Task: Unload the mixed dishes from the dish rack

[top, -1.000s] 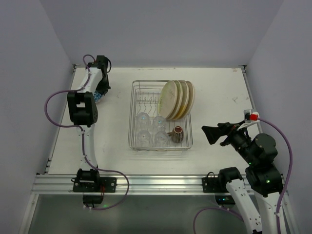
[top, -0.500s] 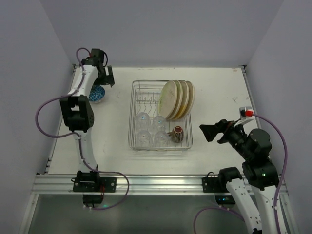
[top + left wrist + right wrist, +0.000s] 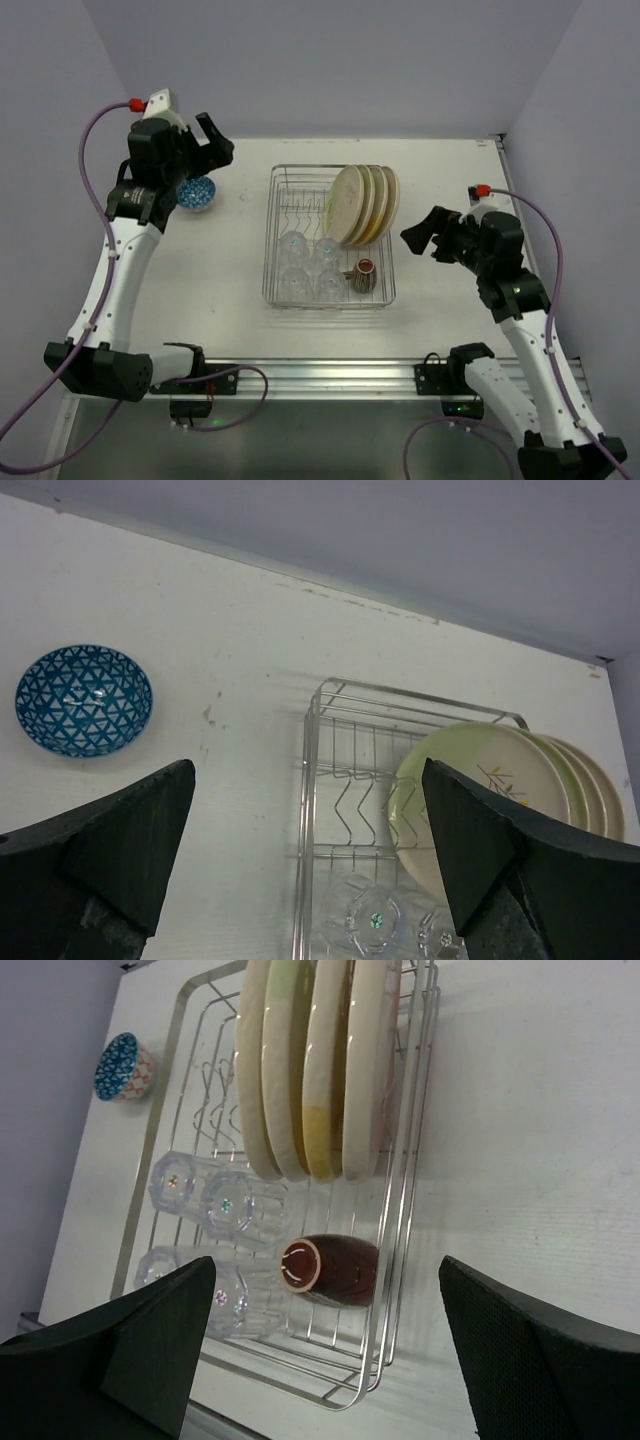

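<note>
Either side of the dish rack [image 3: 297,205], left and right jaws gape wide, holding nothing.

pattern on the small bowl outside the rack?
Bowl: blue, white triangle lattice; best in left wrist view.

The left arm [image 3: 112,275] and right arm [image 3: 535,350] have white links and black joint housings. Purple cables [image 3: 85,155] with red plugs [image 3: 131,103] loop along them.

top external: above the near edge, looking down on the whole table [image 3: 230,290]
left wrist: far-left, raised, facing right
right wrist: right side, facing left
shared: dish rack [image 3: 297,205] in all 3
</note>
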You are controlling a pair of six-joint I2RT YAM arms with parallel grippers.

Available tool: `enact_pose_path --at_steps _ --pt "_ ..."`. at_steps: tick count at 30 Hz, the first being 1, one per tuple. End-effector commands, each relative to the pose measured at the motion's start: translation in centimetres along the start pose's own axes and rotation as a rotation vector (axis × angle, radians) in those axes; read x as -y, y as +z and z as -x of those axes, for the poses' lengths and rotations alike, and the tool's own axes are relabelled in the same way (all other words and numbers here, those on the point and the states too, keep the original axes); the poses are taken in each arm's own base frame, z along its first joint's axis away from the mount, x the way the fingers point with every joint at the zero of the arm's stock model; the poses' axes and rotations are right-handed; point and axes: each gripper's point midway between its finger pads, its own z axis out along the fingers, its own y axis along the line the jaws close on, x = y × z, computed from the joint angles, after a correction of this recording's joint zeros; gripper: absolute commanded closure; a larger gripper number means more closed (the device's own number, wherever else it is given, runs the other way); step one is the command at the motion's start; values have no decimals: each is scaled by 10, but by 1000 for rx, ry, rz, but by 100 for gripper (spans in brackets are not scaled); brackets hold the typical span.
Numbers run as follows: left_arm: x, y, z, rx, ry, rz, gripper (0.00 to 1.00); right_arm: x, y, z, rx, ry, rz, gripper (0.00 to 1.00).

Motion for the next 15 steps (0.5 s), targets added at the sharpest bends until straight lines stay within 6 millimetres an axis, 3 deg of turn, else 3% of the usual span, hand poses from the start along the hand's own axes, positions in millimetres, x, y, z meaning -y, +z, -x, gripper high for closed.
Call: enact_pose_path --at_steps 1,2,4,5,6,8,9,11,12,13,15 --pt "13 -7 -16 -24 -14 -103 0 -2 11 30 52 -23 -35 7" --pt "13 -9 -28 -55 -4 -129 0 0 13 36 62 -24 -54 11" --pt "14 -24 -32 -51 27 -156 0 5 22 39 45 -22 -84 13" --pt "9 -25 -46 -77 40 -157 0 5 25 41 40 -26 -88 15" --pt "9 -36 -45 -57 55 -167 0 6 27 41 27 -31 -97 18" --pt "-3 -41 -55 -58 75 -127 0 5 33 46 18 -40 -113 21" --pt "-12 -41 -71 -82 77 -111 0 9 34 46 19 -55 -156 22" --pt "-17 -52 -78 -65 78 -110 0 6 41 48 10 -82 -188 22" --pt "-24 -52 -94 -90 81 -100 0 10 41 46 -5 -87 -229 22" --pt "-24 -59 -94 -65 103 -108 0 10 40 55 17 -100 -260 23" --pt "-38 -63 -108 -54 130 -60 0 6 46 50 -11 -122 -281 25"
